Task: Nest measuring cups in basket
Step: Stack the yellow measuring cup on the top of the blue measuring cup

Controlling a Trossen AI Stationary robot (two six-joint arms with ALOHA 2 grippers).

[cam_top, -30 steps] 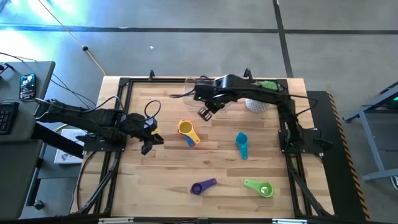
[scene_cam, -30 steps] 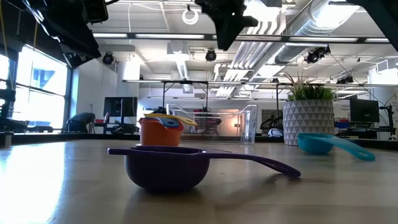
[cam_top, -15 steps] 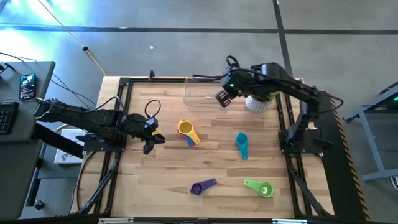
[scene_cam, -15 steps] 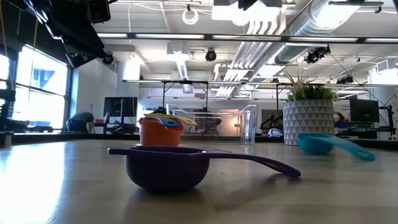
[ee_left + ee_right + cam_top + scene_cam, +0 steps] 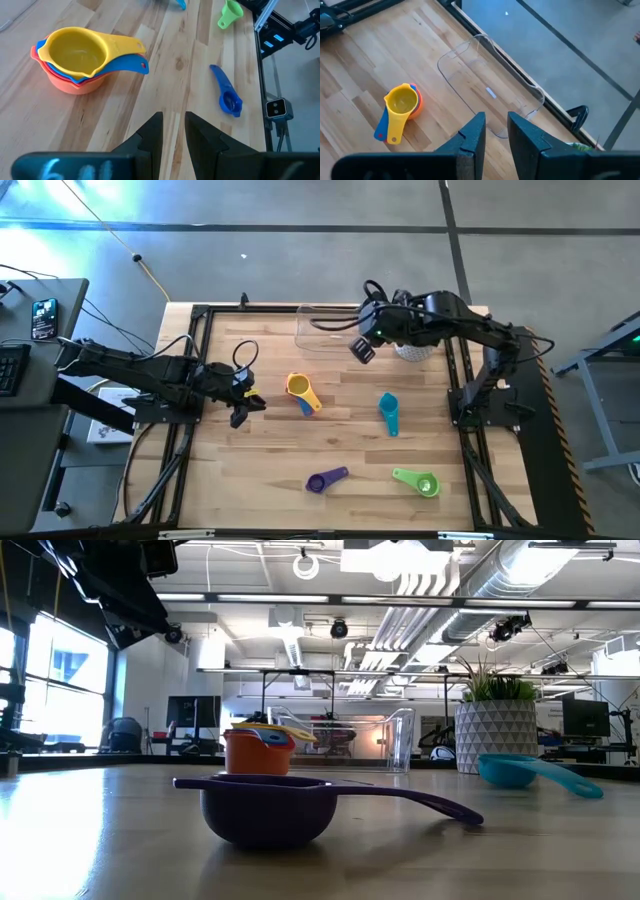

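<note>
- Nearest the low camera: purple cup (image 5: 268,812) upright on the boards, handle pointing toward the right of that view. Seen from above it lies near the front edge, with the green cup (image 5: 418,481) well to its right.
- Mid-table: stack of nested cups (image 5: 300,391), yellow (image 5: 79,50) on top, blue and red under it, orange at the bottom. Teal cup (image 5: 388,412) lies alone to the right of the stack.
- Left gripper (image 5: 240,408) waits raised at the left side, short of the stack; fingers show a narrow gap in its wrist view, nothing between them.
- Right gripper (image 5: 362,348) hangs high at the far side, just beside the basket (image 5: 328,327); fingers a narrow slot apart, empty.
- Basket sits at the far edge, clear, no cup in it that I can see.
- Step in hand, as I judge: partway. Four nested on the table, three loose, none in the basket. Next move calls for a descent to a loose cup, teal being nearest the right arm, jaws wider than its rim or handle.
- Surface: pale wood planks (image 5: 270,460) in a black frame.
- Far: white patterned pot with plant (image 5: 495,730) beside the basket; beyond, an open workshop with ceiling ducts and strip lights.
</note>
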